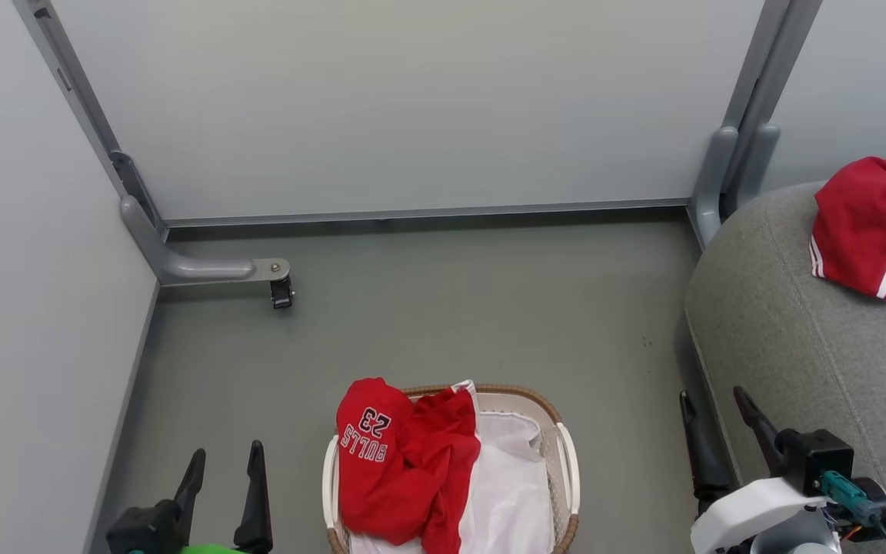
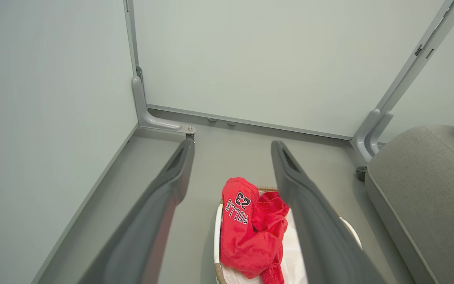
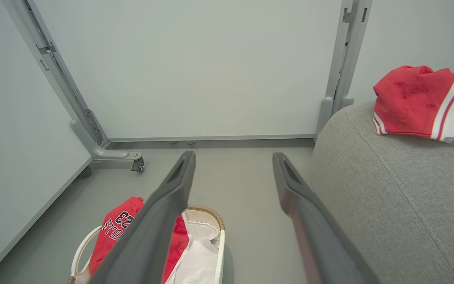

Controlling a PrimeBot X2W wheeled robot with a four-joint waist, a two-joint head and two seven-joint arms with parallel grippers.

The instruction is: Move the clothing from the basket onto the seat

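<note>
My left gripper is wide open, fingers fully spread and empty. It hangs over the floor at the basket's left, apart from it. My right gripper is wide open and empty too. It sits by the seat's left edge, over the floor strip between seat and basket; can't tell if it touches the fabric.

The basket stands upright on the floor between my two grippers. A red jersey lies crumpled in its left half and drapes over the far-left rim. The "BULLS 23" print faces up, upside down from my head. More red cloth is bunched beside it toward the basket's middle; can't tell if it's a separate piece. A white cloth lies in the right half.

The seat is at my right, apart from the basket. One red garment with white stripes lies crumpled on the seat's top, near its far edge.

Grey panels wall the floor at the left and far sides. A caster sits near the far-left corner.
</note>
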